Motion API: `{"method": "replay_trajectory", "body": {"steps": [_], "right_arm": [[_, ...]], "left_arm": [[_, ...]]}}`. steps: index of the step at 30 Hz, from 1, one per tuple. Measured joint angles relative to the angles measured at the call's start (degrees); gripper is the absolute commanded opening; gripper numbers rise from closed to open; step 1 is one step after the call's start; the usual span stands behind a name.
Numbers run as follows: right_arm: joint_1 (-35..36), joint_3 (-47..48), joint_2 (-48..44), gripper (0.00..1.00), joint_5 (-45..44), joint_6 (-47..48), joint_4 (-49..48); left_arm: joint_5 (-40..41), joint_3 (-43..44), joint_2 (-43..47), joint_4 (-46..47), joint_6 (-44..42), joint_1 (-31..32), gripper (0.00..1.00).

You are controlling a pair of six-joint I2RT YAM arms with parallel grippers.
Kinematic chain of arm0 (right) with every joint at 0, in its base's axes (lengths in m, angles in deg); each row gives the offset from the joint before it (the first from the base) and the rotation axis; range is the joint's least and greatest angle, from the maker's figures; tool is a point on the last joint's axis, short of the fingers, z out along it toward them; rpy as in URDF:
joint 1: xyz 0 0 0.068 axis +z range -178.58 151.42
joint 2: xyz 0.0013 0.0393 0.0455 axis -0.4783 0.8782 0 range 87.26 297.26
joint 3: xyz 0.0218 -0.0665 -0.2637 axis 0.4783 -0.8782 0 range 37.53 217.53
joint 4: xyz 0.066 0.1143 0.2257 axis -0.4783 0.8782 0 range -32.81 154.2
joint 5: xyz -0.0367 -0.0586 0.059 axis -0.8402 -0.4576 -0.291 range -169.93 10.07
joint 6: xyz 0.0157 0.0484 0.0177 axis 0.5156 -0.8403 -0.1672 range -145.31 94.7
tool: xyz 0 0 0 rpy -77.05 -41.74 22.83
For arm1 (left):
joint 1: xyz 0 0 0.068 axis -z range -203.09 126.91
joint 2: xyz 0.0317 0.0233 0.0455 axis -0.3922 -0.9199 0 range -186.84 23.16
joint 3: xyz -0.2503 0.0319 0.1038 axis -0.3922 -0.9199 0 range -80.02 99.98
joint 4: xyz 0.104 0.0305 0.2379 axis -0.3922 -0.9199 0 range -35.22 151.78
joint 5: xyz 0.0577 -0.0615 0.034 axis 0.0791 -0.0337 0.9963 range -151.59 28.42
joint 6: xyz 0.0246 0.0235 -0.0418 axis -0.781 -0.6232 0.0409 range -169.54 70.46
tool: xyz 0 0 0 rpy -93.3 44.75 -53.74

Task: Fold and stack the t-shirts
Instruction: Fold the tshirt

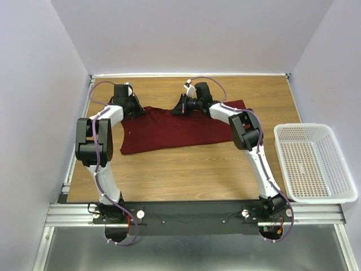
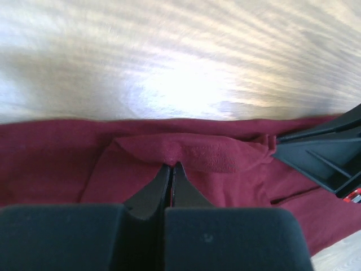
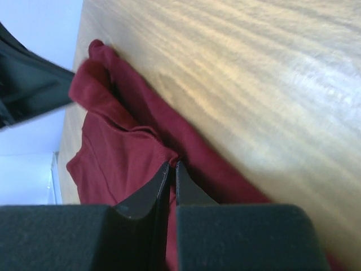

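A maroon t-shirt (image 1: 169,131) lies spread across the back middle of the wooden table. My left gripper (image 1: 135,108) is at the shirt's far left edge and is shut on a fold of its cloth (image 2: 186,153). My right gripper (image 1: 179,107) is at the shirt's far edge near the middle and is shut on a pinch of the cloth (image 3: 141,164). The right gripper also shows at the right of the left wrist view (image 2: 324,155). The shirt's far edge bunches up between the two grippers.
A white plastic mesh basket (image 1: 313,161) stands at the right edge of the table. Bare wood (image 1: 186,169) lies in front of the shirt, and a narrow strip lies behind it up to the back wall.
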Motion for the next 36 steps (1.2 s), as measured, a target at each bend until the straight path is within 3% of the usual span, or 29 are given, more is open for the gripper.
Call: {"method": "replay_trajectory", "body": {"steps": [11,25,36], "right_arm": [[0.0,-7.67,-10.38,0.13,-2.01,5.97,0.15],[1.2,-12.11,-11.52,0.16,-2.29,12.09,2.56],[3.61,-15.02,-16.06,0.19,-10.36,19.63,9.44]], "left_arm": [[0.39,0.26,5.55,-6.29,-4.98,-2.69,0.0],[-1.79,-2.62,5.62,-9.27,-6.43,-3.72,0.0],[-2.1,-4.2,6.54,-10.49,-7.65,-3.85,0.0]]}}
